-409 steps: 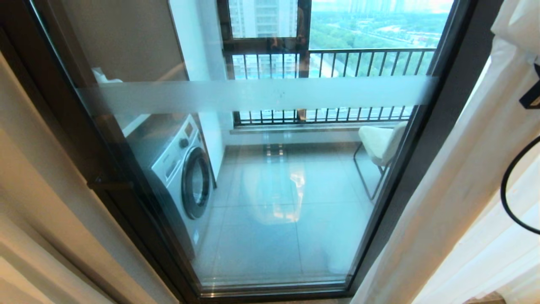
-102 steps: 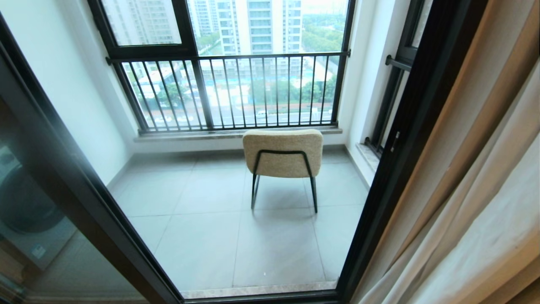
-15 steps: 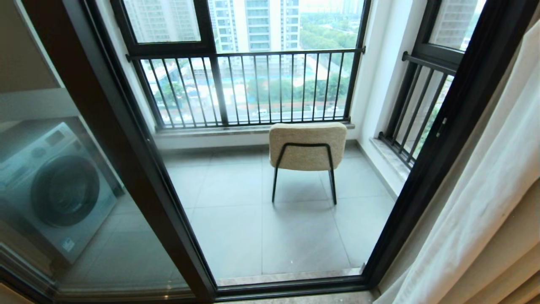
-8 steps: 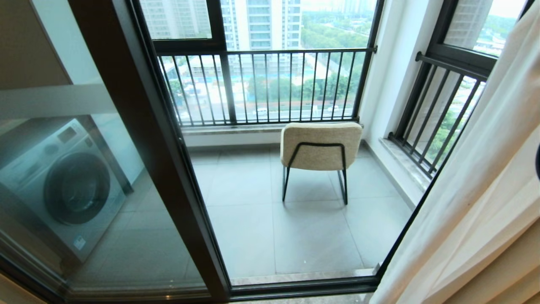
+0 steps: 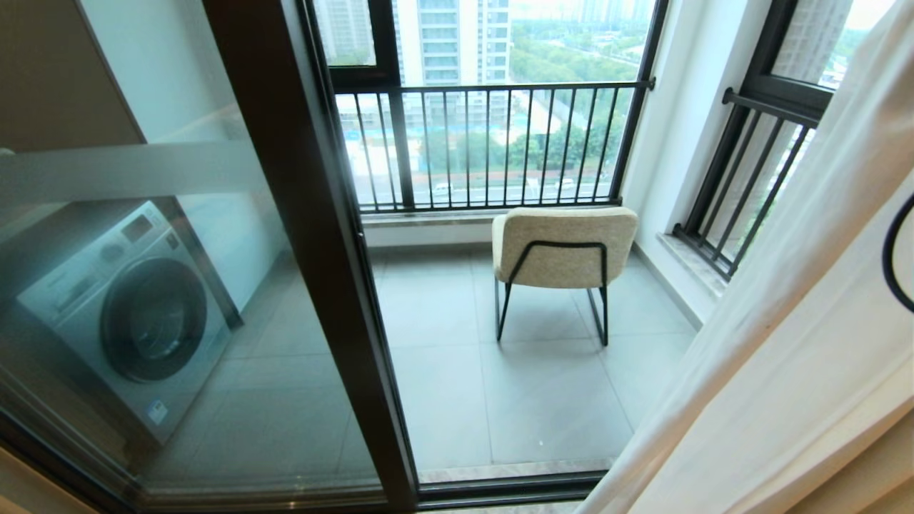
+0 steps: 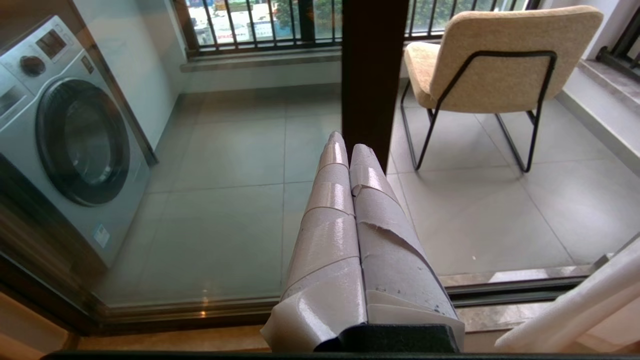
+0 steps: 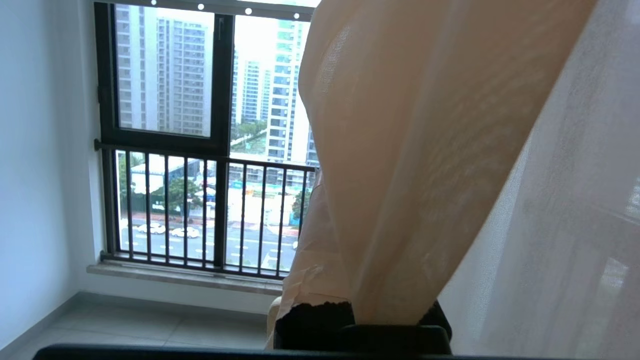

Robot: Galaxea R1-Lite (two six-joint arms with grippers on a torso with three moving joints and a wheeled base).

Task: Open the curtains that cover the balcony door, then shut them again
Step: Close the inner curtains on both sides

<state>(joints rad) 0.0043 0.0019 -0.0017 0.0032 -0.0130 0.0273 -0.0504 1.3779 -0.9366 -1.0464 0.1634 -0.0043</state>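
The sheer white curtains (image 5: 785, 321) hang at the right of the head view, their edge slanting across the right side of the balcony door (image 5: 314, 250). The door's dark frame post stands left of middle, and the glass panel with the frosted band (image 5: 128, 171) is to its left. In the right wrist view my right gripper (image 7: 350, 300) is shut on a fold of curtain fabric (image 7: 425, 150), which covers most of its fingers. That gripper is outside the head view. My left gripper (image 6: 350, 147) is shut and empty, held low in front of the door frame.
Behind the glass stands a washing machine (image 5: 136, 314) at the left. A beige chair (image 5: 564, 243) with black legs faces the barred railing window (image 5: 485, 143). A black cable loop (image 5: 889, 264) from my right arm shows at the right edge. The door track (image 5: 500, 489) runs along the floor.
The whole head view has slid sideways, so door post, chair and washing machine sit further right in the picture. The curtain edge now covers the door's right frame and reaches further left.
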